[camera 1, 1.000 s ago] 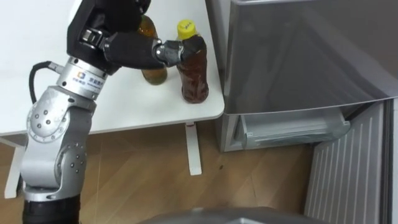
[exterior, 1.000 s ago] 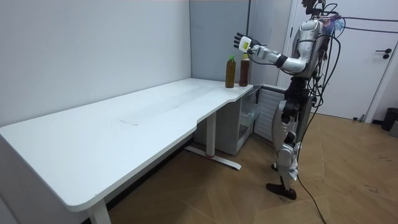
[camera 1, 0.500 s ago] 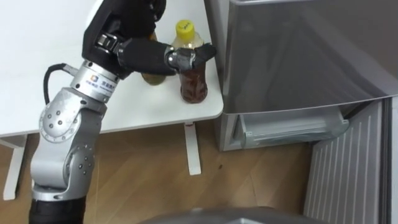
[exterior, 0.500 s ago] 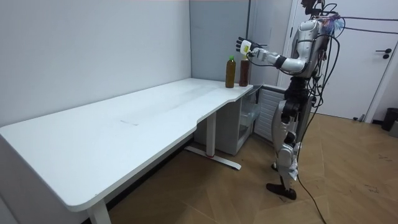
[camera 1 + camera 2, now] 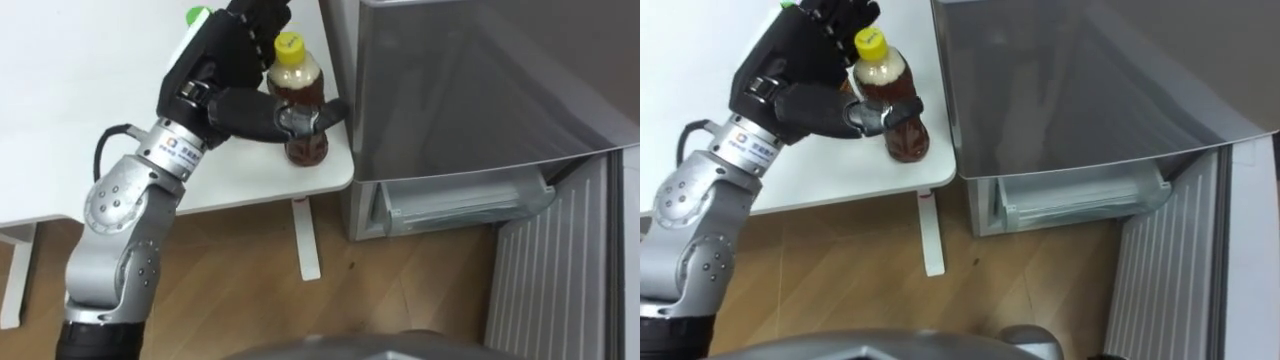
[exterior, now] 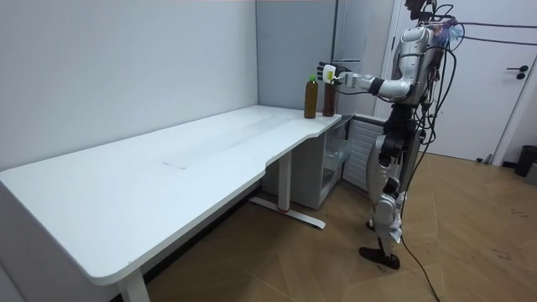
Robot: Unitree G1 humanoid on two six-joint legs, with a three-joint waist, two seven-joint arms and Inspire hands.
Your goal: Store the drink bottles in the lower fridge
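Left eye view: we see the left hand [image 5: 230, 70] open around 1 yellow-capped bottle [image 5: 307, 148], with the thumb across its front and the fingers behind. The bottle is upright at the desk [image 5: 60, 150] corner beside the fridge [image 5: 480, 90]. 1 green-capped bottle [image 6: 310, 99] stands just beside it. The lower fridge door [image 5: 560, 270] is open.

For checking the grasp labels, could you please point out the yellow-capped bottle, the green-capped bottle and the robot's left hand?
yellow-capped bottle [image 5: 306, 148], left eye view, lower body below the thumb.
green-capped bottle [image 6: 310, 101], room view, middle of its body.
left hand [image 5: 228, 58], left eye view, back of the hand.
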